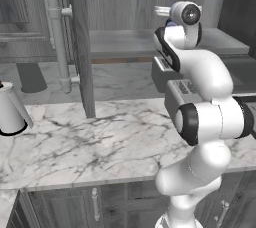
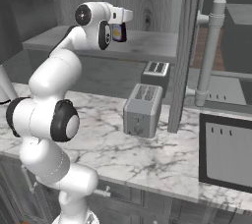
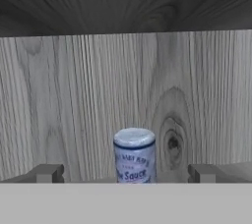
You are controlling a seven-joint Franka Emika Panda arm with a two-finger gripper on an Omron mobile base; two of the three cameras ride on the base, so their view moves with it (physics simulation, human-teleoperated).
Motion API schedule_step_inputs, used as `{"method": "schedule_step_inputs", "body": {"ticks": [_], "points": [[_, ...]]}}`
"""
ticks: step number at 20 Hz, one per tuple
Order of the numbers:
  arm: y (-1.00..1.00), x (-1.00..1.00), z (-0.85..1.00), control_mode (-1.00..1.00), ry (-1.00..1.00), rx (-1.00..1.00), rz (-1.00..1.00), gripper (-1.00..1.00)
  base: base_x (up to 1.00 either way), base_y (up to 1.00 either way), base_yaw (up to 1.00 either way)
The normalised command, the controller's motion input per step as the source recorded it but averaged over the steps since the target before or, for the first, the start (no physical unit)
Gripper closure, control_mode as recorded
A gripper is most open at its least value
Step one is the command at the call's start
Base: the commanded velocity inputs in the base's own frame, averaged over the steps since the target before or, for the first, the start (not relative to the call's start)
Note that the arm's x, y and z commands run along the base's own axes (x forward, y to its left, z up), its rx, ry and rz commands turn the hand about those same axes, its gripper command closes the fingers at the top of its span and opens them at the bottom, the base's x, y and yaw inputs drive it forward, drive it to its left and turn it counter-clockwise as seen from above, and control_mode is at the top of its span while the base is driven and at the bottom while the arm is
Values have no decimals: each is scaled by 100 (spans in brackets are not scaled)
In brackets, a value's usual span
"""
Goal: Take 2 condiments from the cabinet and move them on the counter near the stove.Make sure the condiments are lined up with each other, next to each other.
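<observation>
The pincer (image 3: pixel 126 173) is standing wide apart inside the open cabinet (image 1: pixel 150 2), its fingertips (image 3: pixel 47 173) flanking the sauce bottle (image 3: pixel 134 155) without touching it. The bottle is standing upright on the inner shelf (image 2: pixel 147 46), near its back wall. A toaster (image 2: pixel 141 110) is sitting on the table (image 2: pixel 157 159) below.

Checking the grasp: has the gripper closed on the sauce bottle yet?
No. In the hand view the fingertips stand wide apart, with the sauce bottle between them, untouched.
</observation>
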Motion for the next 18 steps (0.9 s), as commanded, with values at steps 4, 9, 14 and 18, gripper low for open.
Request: {"method": "schedule_step_inputs", "body": {"ticks": [4,9,14,18], "points": [[0,12,0,-100,0,0,0,-100,0,0,0],[0,12,0,-100,0,0,0,-100,0,0,0],[0,10,0,-100,0,0,0,-100,0,0,0],[-1,3,0,-100,0,0,0,-100,0,0,0]]}}
